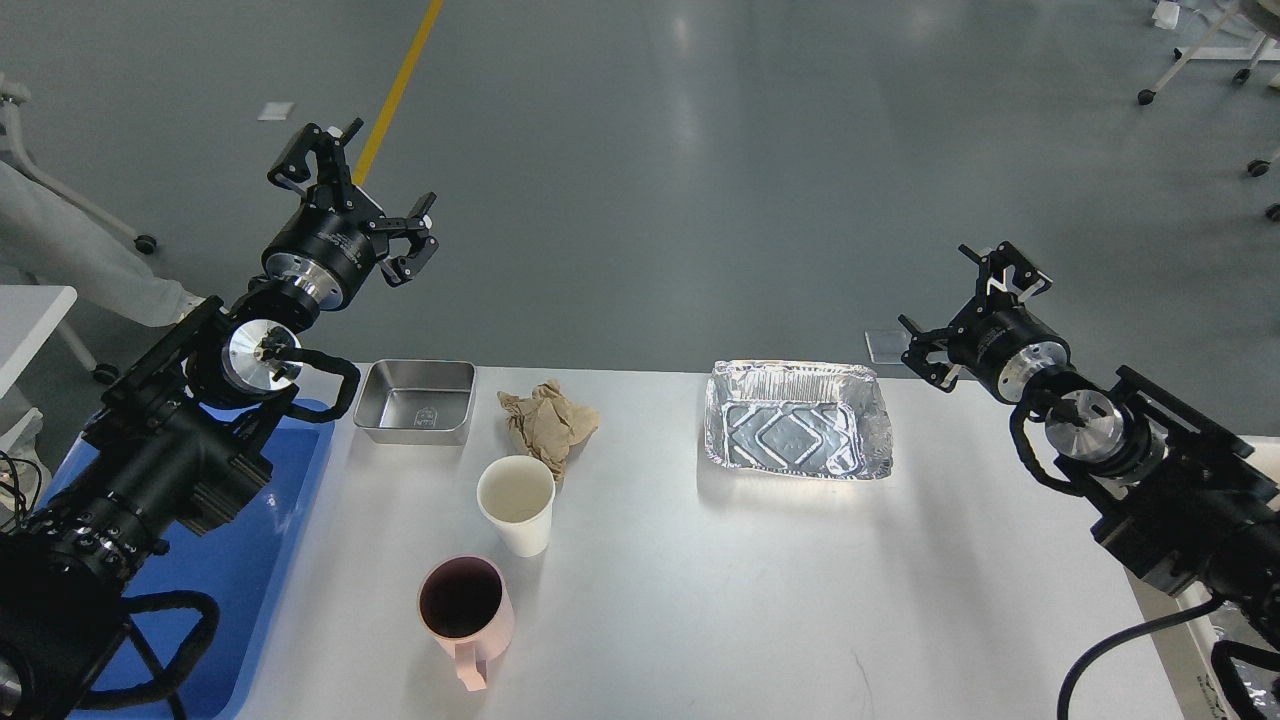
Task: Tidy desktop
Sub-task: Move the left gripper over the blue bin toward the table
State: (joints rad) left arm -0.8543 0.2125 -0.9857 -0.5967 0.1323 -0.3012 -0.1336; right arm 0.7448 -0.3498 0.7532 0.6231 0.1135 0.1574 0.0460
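Observation:
The white desktop (pixel 700 600) carries a steel tray (pixel 416 401), a crumpled brown paper (pixel 548 422), a white paper cup (pixel 516 504), a pink mug (pixel 464 612) and a foil tray (pixel 796 433). My left gripper (pixel 348 192) is open and empty, held high beyond the table's far left corner, above and left of the steel tray. My right gripper (pixel 968 302) is open and empty, held above the floor just past the far edge, to the right of the foil tray.
A blue plastic tray (pixel 230 570) lies under my left arm at the table's left side. A smaller white table (pixel 30 310) stands at the far left. Grey floor lies beyond the far edge, with a yellow line (pixel 395 90).

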